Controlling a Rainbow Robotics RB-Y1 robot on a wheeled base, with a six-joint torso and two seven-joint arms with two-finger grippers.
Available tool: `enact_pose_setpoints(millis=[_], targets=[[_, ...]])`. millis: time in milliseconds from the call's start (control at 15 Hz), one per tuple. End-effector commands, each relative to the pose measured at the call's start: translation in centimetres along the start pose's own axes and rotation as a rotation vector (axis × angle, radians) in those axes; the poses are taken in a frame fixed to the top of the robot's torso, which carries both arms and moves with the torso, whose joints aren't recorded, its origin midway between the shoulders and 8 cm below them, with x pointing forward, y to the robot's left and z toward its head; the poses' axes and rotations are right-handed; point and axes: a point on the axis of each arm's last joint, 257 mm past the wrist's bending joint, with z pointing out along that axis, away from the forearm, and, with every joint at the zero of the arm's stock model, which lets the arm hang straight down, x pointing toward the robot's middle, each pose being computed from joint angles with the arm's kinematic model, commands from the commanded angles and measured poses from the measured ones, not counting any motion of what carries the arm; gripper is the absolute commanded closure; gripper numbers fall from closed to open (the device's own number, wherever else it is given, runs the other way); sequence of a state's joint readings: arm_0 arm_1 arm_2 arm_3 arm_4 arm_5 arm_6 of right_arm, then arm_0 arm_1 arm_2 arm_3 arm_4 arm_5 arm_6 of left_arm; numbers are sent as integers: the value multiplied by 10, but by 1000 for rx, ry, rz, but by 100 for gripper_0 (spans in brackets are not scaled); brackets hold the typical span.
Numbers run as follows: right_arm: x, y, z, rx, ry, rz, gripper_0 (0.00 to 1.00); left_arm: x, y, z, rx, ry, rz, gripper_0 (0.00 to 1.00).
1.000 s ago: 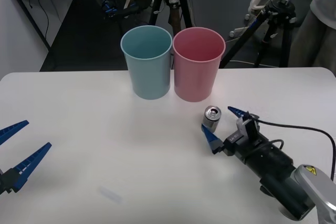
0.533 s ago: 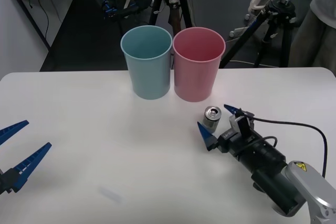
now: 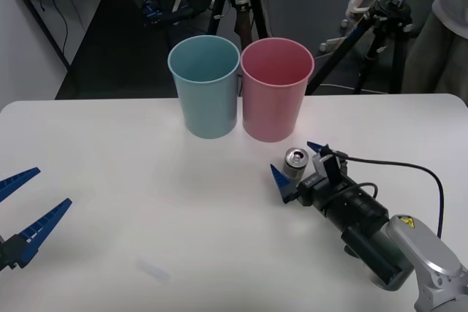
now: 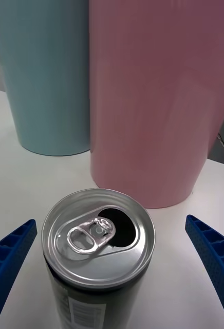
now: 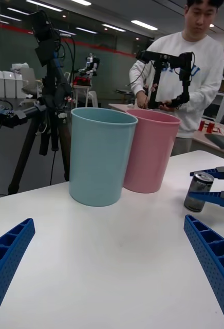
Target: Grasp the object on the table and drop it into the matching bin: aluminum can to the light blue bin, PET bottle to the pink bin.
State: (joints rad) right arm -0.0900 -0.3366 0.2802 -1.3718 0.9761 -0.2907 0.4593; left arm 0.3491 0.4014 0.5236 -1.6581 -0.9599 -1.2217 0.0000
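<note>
- now my right gripper (image 3: 295,172) sits low on the table (image 3: 110,151), fingers spread, one on each side of the aluminum can (image 3: 295,164); neither finger looks to be touching it.
- can stands upright, tab end up, just in front of the pink bin (image 3: 276,89), near its base. in the right wrist view the can (image 4: 98,252) lies between my fingers (image 4: 9,254).
- left gripper (image 3: 20,213) waits at the near left edge of the table, fingers spread, nothing between them.
- risk: if one finger meets the can first, it may slide or tip it, since it is small and likely light.
- risk: pink bin is the closer one. letting go too soon would put it in the wrong bin; it belongs in the light blue bin (image 3: 204,85), touching or nearly touching the pink one.
- risk: lifting too low could knock a rim.
- count: one can, two bins, two grippers.
</note>
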Motion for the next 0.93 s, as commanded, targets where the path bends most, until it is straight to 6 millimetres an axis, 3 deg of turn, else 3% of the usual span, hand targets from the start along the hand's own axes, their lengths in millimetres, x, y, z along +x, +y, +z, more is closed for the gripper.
enact_pose_setpoints(millis=[67,933], targets=[[-2,0,1,1,-6,17,0,0,0,0,0,0,0,0],[2,3,-2,-5,-3,52,0,0,0,0,0,0,0,0]])
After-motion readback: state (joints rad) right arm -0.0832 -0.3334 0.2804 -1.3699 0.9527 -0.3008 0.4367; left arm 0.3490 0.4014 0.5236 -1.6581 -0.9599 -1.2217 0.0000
